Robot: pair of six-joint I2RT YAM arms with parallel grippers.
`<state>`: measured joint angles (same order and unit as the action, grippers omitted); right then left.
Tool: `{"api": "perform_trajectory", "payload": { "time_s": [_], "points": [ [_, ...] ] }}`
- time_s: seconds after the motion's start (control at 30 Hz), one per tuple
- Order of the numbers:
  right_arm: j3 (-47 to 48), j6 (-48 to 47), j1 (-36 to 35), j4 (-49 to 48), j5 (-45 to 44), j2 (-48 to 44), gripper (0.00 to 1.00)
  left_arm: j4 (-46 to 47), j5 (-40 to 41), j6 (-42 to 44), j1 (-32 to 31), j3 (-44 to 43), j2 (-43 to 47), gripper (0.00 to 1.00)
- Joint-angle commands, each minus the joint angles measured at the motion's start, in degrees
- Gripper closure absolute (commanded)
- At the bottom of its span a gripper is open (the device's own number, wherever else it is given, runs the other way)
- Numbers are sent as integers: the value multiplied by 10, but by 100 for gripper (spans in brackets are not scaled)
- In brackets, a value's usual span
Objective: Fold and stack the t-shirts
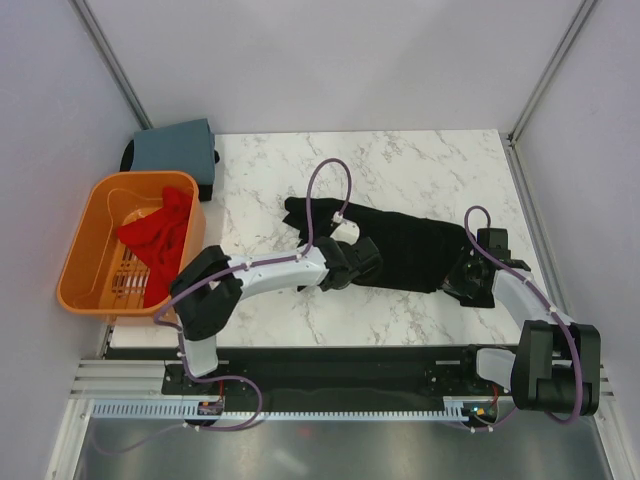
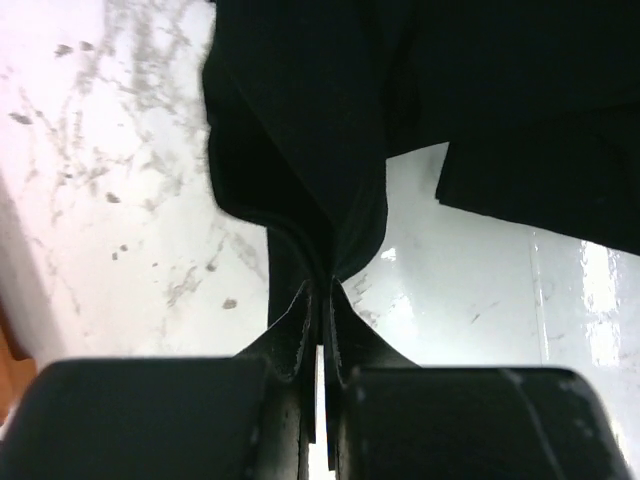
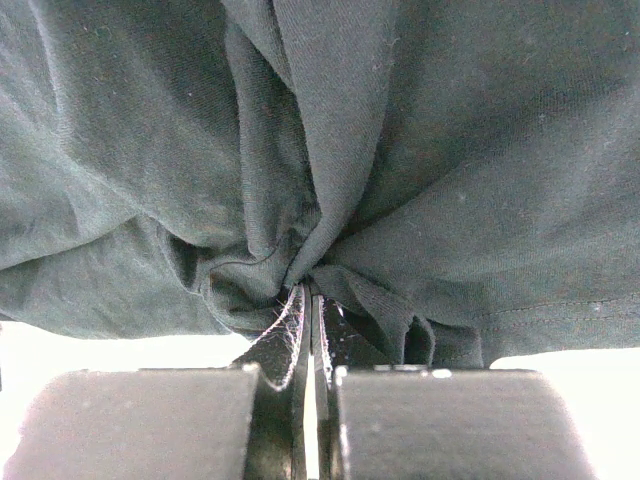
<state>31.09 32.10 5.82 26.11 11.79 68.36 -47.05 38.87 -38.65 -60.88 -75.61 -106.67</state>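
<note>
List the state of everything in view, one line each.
black t-shirt: unfolded, lying partly spread on the table.
left gripper: jaws shut on black t-shirt.
right gripper: jaws shut on black t-shirt.
orange basket: upright.
red t-shirt: crumpled in orange basket, unfolded.
blue-grey garment: folded, far left corner.

Right gripper (image 3: 312, 300): jaws pressed nearly together, pinching a bunch of dark t-shirt (image 3: 450, 150). Cloth fills the upper frame, and its creases run in towards the pinch. Loose folds hang just beside the fingertips. Stitched hem (image 3: 560, 308) runs along lower right. Bright white table (image 3: 120, 350) shows beneath the cloth on both sides.
</note>
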Motion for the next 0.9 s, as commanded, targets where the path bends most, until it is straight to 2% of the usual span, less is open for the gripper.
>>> {"api": "perform_trajectory", "payload": {
  "time_s": [0.0,0.13,0.27,0.43,0.57,0.73,0.87],
  "points": [
    [5,-4,-2,-6,10,-2,100,-26,53,-5,-3,-21,87,98],
    [33,-4,-3,24,10,-10,100,-37,60,5,-2,-24,156,98],
    [109,-12,-3,76,-5,-24,100,-41,26,22,7,-35,245,98],
    [220,-23,1,161,-22,-28,100,-70,0,39,70,-66,377,98],
    [355,-25,18,219,-19,-31,100,-89,-27,83,130,-122,455,98],
    [482,-12,26,282,-21,-38,100,-114,-26,104,141,-185,487,98],
    [574,-8,26,313,-10,-45,100,-113,-31,87,141,-191,517,98]
  ]
}}
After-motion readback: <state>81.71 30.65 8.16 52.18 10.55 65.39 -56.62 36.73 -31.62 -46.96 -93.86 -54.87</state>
